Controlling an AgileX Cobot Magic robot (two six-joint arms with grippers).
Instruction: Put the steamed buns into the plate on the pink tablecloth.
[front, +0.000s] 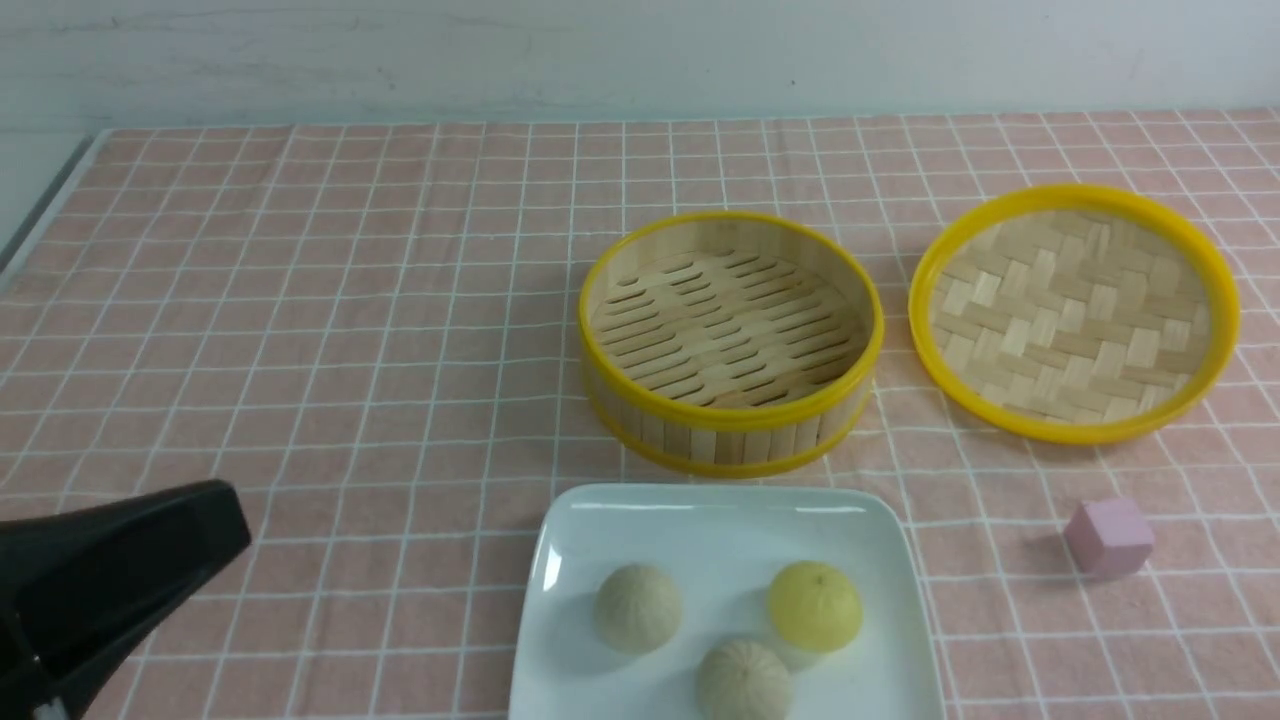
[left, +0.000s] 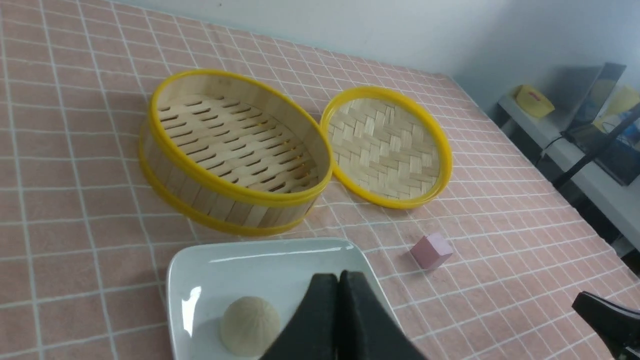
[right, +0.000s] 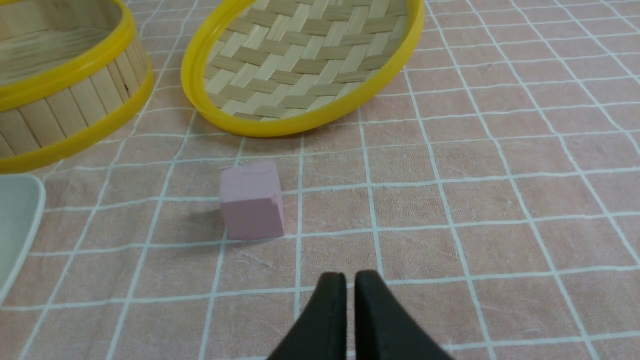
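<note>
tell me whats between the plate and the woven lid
Only the small pink cube sits in that stretch, on bare pink tablecloth, touching neither plate nor lid; the front view shows it best.

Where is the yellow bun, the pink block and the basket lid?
Yellow bun (front: 815, 605): front view, middle of its dome.
Pink block (right: 251, 202): right wrist view, its front face.
Basket lid (front: 1072, 312): front view, its woven middle.

Steamer basket (front: 730, 340), lid (front: 1075, 310), pink cube (front: 1108, 537)

No readable text, labels, brands or numbers anywhere; the far yellow container's red mark is too blurred.
</note>
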